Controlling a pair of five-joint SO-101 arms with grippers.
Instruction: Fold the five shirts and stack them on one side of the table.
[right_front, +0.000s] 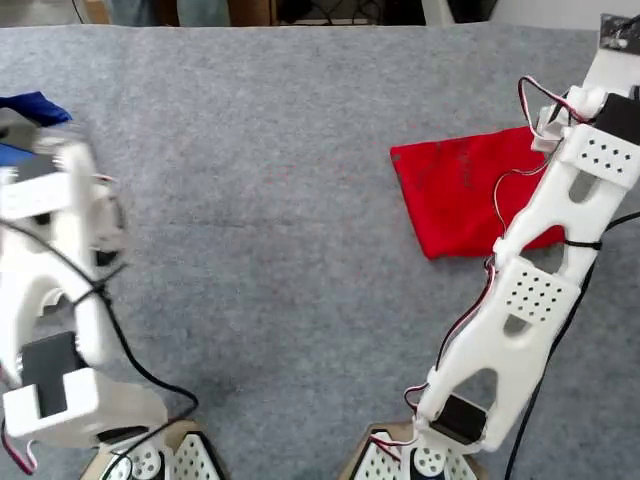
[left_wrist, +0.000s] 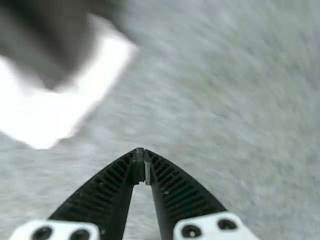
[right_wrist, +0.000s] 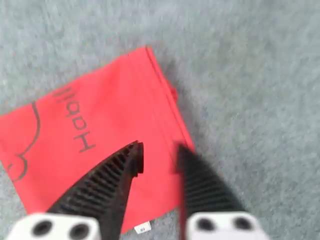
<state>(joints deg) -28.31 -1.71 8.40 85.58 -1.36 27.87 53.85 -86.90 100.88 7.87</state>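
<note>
A folded red shirt (right_front: 455, 195) lies flat on the grey felt at the right of the table; the right arm (right_front: 540, 290) crosses over its right part. In the right wrist view the same red shirt (right_wrist: 85, 130) with dark print lies under my right gripper (right_wrist: 157, 152), whose black fingers stand a little apart above the shirt's edge, holding nothing. My left gripper (left_wrist: 140, 165) hovers over bare grey felt with its tips pressed together and nothing between them. A blue shirt (right_front: 30, 108) peeks out at the far left edge behind the left arm (right_front: 60, 260).
Grey felt (right_front: 260, 200) covers the whole table, with a wide bare stretch in the middle. Both arm bases (right_front: 290, 455) sit at the near edge. A blurred white shirt shows in the left wrist view.
</note>
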